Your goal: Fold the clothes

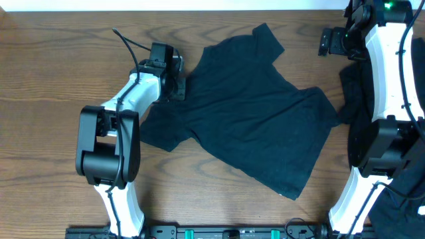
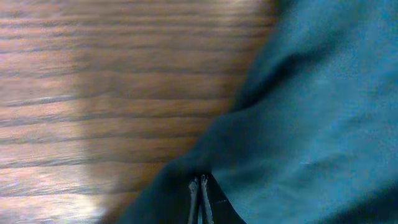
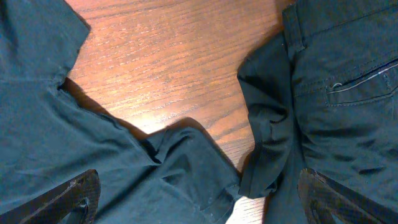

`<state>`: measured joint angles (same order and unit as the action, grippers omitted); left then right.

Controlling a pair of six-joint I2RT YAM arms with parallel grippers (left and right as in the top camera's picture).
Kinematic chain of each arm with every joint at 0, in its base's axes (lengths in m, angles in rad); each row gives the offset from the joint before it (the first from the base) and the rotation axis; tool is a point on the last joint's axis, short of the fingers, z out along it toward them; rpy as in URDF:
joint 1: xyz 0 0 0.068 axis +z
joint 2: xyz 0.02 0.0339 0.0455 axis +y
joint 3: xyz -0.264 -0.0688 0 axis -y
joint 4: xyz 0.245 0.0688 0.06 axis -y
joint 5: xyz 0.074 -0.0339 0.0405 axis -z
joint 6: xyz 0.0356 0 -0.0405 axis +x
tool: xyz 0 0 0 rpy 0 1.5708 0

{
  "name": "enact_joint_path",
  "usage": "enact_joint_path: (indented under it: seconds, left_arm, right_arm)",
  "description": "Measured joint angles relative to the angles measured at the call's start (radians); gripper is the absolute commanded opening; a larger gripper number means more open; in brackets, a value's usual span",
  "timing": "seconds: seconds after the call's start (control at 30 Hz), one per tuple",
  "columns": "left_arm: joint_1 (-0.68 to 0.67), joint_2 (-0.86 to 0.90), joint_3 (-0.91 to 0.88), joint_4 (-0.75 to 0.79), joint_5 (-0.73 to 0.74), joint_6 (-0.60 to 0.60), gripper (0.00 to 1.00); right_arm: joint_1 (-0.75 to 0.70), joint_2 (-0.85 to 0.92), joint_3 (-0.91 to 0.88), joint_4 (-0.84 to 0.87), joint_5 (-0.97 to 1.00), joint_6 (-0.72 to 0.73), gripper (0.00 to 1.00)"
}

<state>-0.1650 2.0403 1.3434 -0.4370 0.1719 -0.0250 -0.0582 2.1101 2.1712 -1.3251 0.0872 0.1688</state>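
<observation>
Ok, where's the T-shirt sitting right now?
In the overhead view the T-shirt lies spread across the middle of the table, its left edge pinched by the left gripper. A second dark garment lies beside its hem end.

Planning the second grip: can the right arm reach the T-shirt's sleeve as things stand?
Probably yes: the right gripper hangs open over bare table near a sleeve of the T-shirt, nothing between; the other dark garment lies aside.
</observation>
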Motion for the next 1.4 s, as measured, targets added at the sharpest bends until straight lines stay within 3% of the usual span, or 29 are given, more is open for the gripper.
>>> enact_joint_path:
  seconds: [0.3, 0.83, 1.07, 1.23, 1.3, 1.33, 1.4]
  left_arm:
    - [0.053, 0.020, 0.012, -0.039, -0.100, -0.001, 0.06]
    - [0.336, 0.023, 0.043, -0.204, -0.101, -0.112, 0.06]
    - [0.332, -0.032, 0.006, -0.215, -0.129, -0.124, 0.06]
    - [0.275, -0.238, -0.008, -0.243, -0.135, -0.150, 0.07]
    - [0.247, -0.360, -0.007, -0.249, -0.135, -0.172, 0.17]
    - [0.235, -0.415, -0.006, -0.256, -0.135, -0.181, 0.34]
    - [0.223, -0.497, -0.004, -0.267, -0.135, -0.207, 0.44]
  right_arm:
    - [0.000, 0.000, 0.000, 0.000, 0.000, 0.000, 0.99]
    - [0.000, 0.000, 0.000, 0.000, 0.000, 0.000, 0.99]
    - [0.000, 0.000, 0.000, 0.000, 0.000, 0.000, 0.99]
    - [0.000, 0.000, 0.000, 0.000, 0.000, 0.000, 0.99]
    - [0.000, 0.000, 0.000, 0.000, 0.000, 0.000, 0.99]
    - [0.000, 0.000, 0.000, 0.000, 0.000, 0.000, 0.99]
    - [0.000, 0.000, 0.000, 0.000, 0.000, 0.000, 0.99]
